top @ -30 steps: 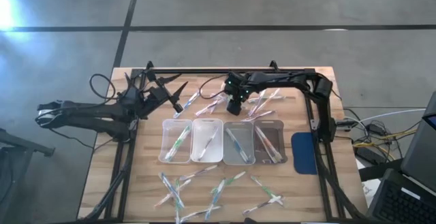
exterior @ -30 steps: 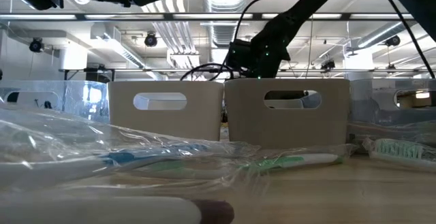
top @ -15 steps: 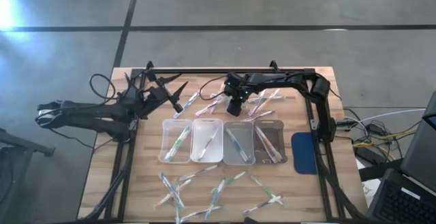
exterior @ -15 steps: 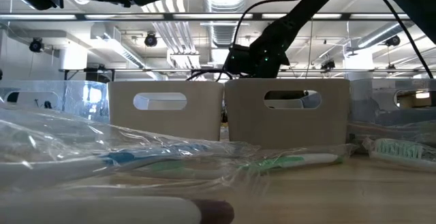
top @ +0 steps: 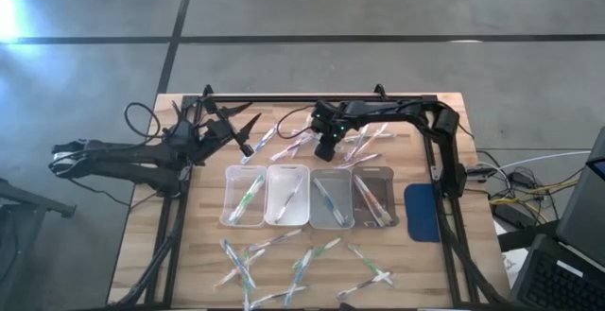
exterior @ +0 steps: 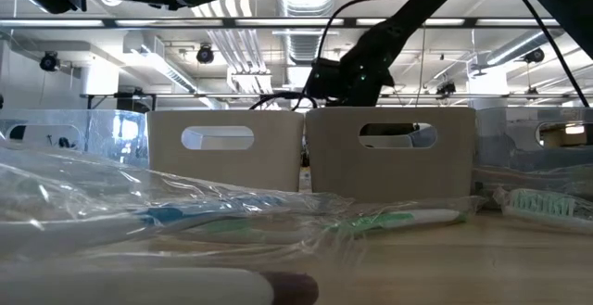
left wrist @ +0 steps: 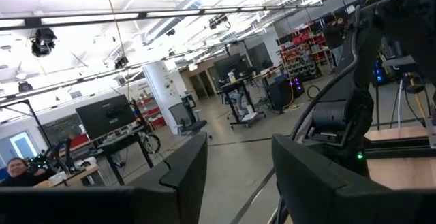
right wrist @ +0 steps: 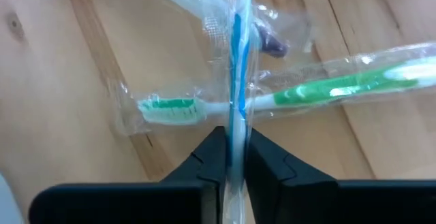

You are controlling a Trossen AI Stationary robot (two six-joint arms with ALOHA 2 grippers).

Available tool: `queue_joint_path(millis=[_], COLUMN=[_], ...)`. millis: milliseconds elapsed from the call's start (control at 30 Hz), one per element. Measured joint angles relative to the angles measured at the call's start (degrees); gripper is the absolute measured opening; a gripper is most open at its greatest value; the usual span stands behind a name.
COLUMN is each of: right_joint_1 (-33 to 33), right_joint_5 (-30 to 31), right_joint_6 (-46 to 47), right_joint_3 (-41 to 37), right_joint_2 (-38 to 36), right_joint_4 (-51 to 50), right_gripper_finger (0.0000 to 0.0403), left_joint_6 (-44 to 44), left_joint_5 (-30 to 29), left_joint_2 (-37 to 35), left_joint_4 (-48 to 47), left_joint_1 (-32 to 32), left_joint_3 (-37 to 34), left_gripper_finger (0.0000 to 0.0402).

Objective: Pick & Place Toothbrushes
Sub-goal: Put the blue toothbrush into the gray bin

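Left gripper (left wrist: 235,176): two dark fingers (left wrist: 180,173) standing apart, a clear gap between them, nothing held.

Beyond the fingertips, far off: an open workshop hall with a grey floor (left wrist: 235,159), a white pillar (left wrist: 165,91), ceiling lights and ducting.

Off to one side of the fingers: a dark monitor (left wrist: 105,117) on a stand, desks, a person (left wrist: 17,171) partly visible at the frame edge.

To the other side, nearer: the other dark arm (left wrist: 351,108) with a small green light, over a strip of wooden table (left wrist: 402,169). Red shelving (left wrist: 306,43) behind it.
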Motion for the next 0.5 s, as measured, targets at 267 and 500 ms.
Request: queue_joint_path(millis=[267, 500], right_joint_1=[0.0, 0.3], right_joint_5=[-0.1, 0.0], right_joint_6=[0.0, 1.2], right_joint_3=[3.7, 7.1], right_joint_2=[-2.1, -6.5], right_joint_4=[-5.5, -7.9], right_gripper_finger=[0.0021, 0.0029], left_joint_6=[-0.1, -0.1], left_joint_5=[0.0, 0.0], left_joint_2=[0.0, 0.0], left_joint_4=[-0.1, -0.2], left_joint_1=[0.0, 0.0], left_joint_3=[0.0, 0.0], left_gripper_finger=[0.0170, 0.0170])
